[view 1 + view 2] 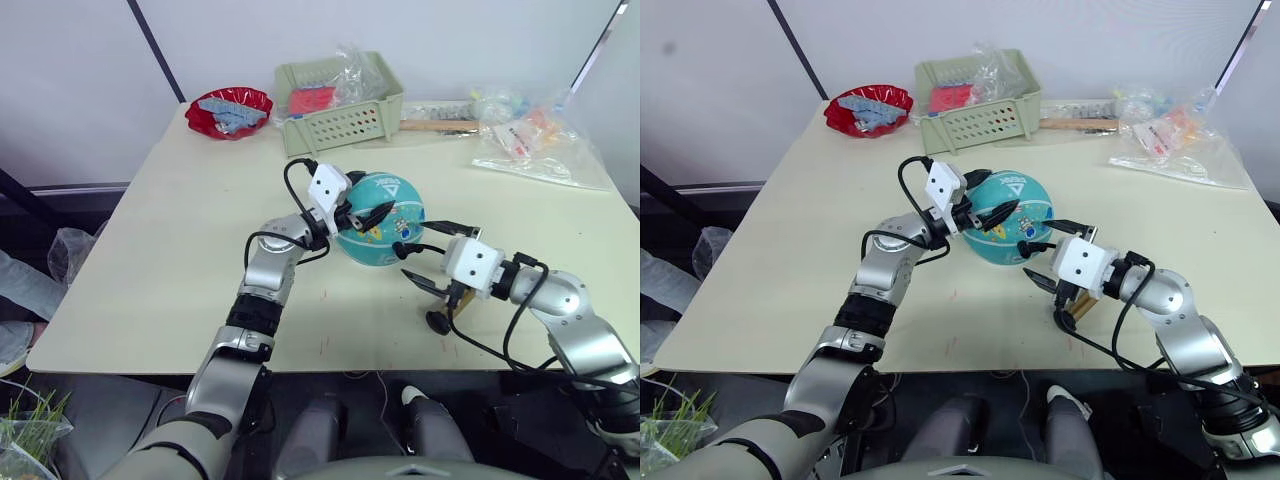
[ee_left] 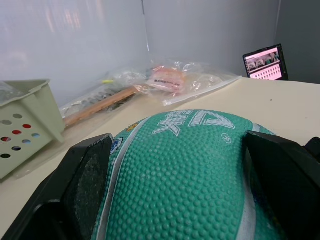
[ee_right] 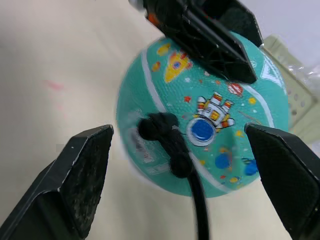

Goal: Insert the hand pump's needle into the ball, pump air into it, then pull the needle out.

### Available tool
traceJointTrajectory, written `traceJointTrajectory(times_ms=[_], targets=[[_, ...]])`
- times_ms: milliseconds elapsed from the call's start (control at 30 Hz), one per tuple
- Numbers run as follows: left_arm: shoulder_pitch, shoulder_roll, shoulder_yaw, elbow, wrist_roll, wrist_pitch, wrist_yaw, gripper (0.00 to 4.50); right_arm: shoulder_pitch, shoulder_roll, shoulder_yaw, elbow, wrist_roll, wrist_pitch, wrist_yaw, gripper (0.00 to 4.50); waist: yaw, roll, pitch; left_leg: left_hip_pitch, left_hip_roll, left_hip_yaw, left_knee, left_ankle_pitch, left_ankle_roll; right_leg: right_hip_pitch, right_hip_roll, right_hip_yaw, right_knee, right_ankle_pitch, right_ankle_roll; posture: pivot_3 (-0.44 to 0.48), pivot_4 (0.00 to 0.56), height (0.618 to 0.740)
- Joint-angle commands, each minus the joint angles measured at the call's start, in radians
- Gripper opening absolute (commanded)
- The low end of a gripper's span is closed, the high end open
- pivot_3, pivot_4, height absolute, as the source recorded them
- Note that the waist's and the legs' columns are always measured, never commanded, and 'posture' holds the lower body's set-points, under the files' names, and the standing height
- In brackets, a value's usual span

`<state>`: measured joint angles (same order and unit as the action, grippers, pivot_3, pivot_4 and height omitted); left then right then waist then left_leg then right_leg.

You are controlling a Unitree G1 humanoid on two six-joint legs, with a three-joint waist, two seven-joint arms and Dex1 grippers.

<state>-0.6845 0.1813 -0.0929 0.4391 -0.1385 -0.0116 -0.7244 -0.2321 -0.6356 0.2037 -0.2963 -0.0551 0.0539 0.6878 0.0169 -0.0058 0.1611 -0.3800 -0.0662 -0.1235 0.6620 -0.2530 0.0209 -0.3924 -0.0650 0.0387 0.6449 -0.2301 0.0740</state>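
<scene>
On the table (image 1: 150, 260) lies one ball (image 1: 385, 235); the left gripper (image 1: 365, 205) spreads two fingers around it, one hose (image 3: 180, 160) plugged in, right gripper (image 1: 430, 255) open.

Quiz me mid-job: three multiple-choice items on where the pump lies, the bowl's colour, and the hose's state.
1. Where is the pump?
A. in the basket
B. on the table under the right tool
C. on top of the ball

2. What colour is the bowl?
A. red
B. blue
C. yellow

3. The hose end is:
A. on the ball
B. coiled in the bowl
C. hanging off the table

Key: 1 B, it lies beneath the right tool. 2 A, red near the basket. 3 A, its tip sits on the ball, which the left tool straddles.
</scene>
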Motion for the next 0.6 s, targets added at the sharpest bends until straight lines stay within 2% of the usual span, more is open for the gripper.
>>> traceJointTrajectory(times_ms=[33,267,600], targets=[[0.031,-0.011,-0.039,0.024,0.037,0.058,0.022,4.50,-0.026,0.000,0.014,0.021,-0.093,-0.081,-0.044,4.42,0.000,0.000,0.000,0.000,0.000,0.000,0.000,0.000,0.000,0.000,0.000,0.000,0.000,0.000,0.000,0.000,0.150,0.740],[0.022,-0.027,-0.039,0.022,0.041,0.063,0.034,4.50,-0.037,0.004,0.041,0.101,-0.224,-0.215,-0.104,4.42,0.000,0.000,0.000,0.000,0.000,0.000,0.000,0.000,0.000,0.000,0.000,0.000,0.000,0.000,0.000,0.000,0.150,0.740],[0.031,-0.038,-0.045,0.016,0.055,0.074,0.044,4.50,-0.054,0.026,0.043,0.154,-0.300,-0.296,-0.161,4.42,0.000,0.000,0.000,0.000,0.000,0.000,0.000,0.000,0.000,0.000,0.000,0.000,0.000,0.000,0.000,0.000,0.150,0.740]])
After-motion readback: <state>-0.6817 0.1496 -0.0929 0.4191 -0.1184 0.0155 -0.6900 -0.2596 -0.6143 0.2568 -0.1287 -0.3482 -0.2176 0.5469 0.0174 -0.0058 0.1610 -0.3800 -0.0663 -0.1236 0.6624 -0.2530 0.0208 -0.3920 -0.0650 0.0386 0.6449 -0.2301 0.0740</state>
